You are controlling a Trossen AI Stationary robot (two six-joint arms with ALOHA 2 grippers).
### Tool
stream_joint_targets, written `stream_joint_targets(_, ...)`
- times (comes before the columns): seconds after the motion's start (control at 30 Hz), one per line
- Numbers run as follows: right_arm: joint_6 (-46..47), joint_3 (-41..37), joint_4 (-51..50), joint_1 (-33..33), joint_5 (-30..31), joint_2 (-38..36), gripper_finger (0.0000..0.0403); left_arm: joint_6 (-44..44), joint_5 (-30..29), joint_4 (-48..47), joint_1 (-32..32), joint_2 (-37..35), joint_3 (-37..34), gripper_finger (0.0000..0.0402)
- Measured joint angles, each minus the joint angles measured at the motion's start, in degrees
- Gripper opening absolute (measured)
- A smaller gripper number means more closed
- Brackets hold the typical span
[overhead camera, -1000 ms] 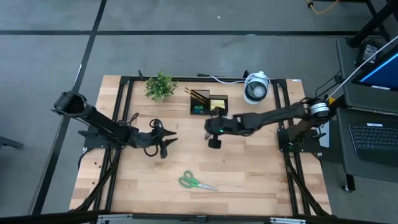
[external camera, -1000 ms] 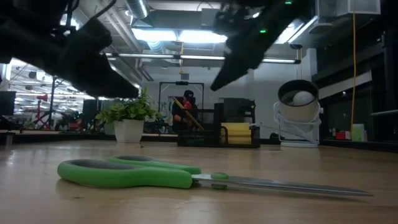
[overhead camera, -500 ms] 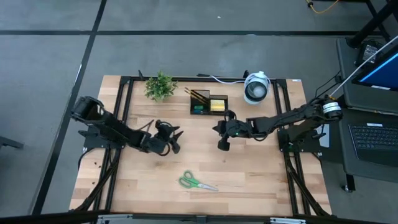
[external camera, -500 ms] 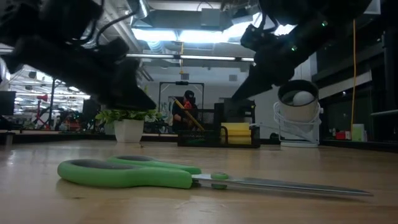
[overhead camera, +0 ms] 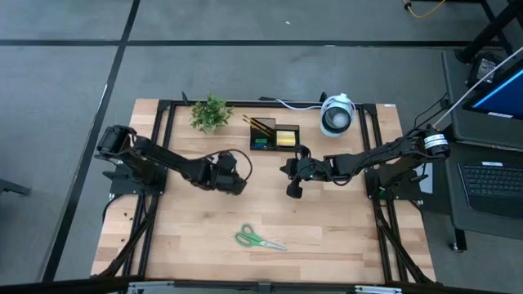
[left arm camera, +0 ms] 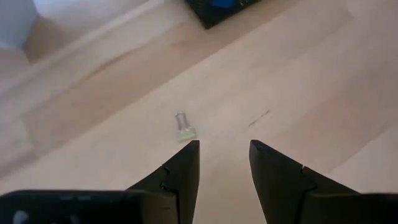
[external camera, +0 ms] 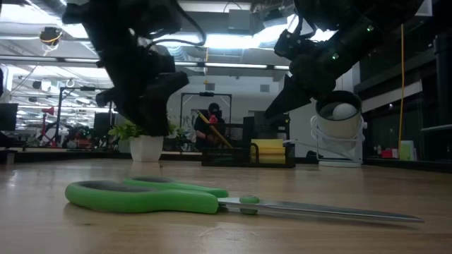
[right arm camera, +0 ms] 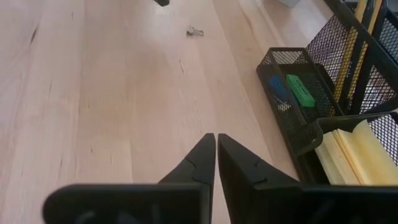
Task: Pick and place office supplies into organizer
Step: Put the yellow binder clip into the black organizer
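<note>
At the bench's (overhead camera: 163,245) left rear corner stands a small green potted plant (overhead camera: 211,112). Just in front of it and a little toward the middle, the left gripper (overhead camera: 233,173) hangs over bare wood with its jaws spread apart and nothing between them; the left wrist view shows a tiny silver clip (left arm camera: 183,127) lying on the wood just ahead of the fingertips (left arm camera: 188,155), untouched. Nearer the front edge, slightly left of centre, the green-handled scissors (overhead camera: 257,239) lie flat on the bench, handles to the left and blades pointing right, well apart from both arms. Against the rear edge at the middle sits the black mesh organizer (overhead camera: 274,135): wooden pencils (overhead camera: 260,124) lean in its taller section, a yellow sticky-note pad (overhead camera: 286,138) fills one compartment, and small blue and green pieces (right arm camera: 291,90) rest in the low tray beside it. Just in front of the organizer, right of centre, the right gripper (overhead camera: 292,181) hovers above the wood, its jaws drawn almost together with only a thin slit between them, gripping nothing. Farther right along the rear edge stands a round white-and-grey device (overhead camera: 336,114) with a white cord running left from it.
</note>
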Motion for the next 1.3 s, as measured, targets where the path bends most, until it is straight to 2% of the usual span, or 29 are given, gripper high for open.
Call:
stream_joint_targets(0.2,-0.53,0.0,-0.19,0.04,-1.37,0.0,0.0025,-6.03,6.7,-0.72,4.02,0.0,1.08,0.0134)
stream_joint_targets(0.4,0.04,0.0,-0.28,0.04,-3.49,0.0,0.0025,-5.86,10.09,-3.87,6.73,0.0,1.05,0.0134)
stream_joint_targets(0.53,0.04,0.0,-0.3,0.04,-3.52,0.02,0.0025,-1.57,10.16,-3.65,7.53,0.0,1.05,0.0136)
stream_joint_targets(0.67,0.07,0.0,-0.31,0.04,-3.56,0.02,0.0025,5.17,7.48,-1.01,8.13,0.0,0.41,0.0143)
stream_joint_targets(0.9,0.41,0.0,-0.57,0.04,-3.86,0.02,0.0025,2.63,11.89,-0.96,9.21,-0.02,0.36,0.0162)
stream_joint_targets(1.2,0.46,0.0,-0.57,0.09,-5.02,0.04,0.0026,1.31,11.78,-0.95,9.38,0.07,0.36,0.0178)
stream_joint_targets(1.3,0.48,0.0,-0.57,0.09,-5.02,0.07,0.0026,-0.76,13.34,-0.8,10.24,1.69,0.33,0.0178)
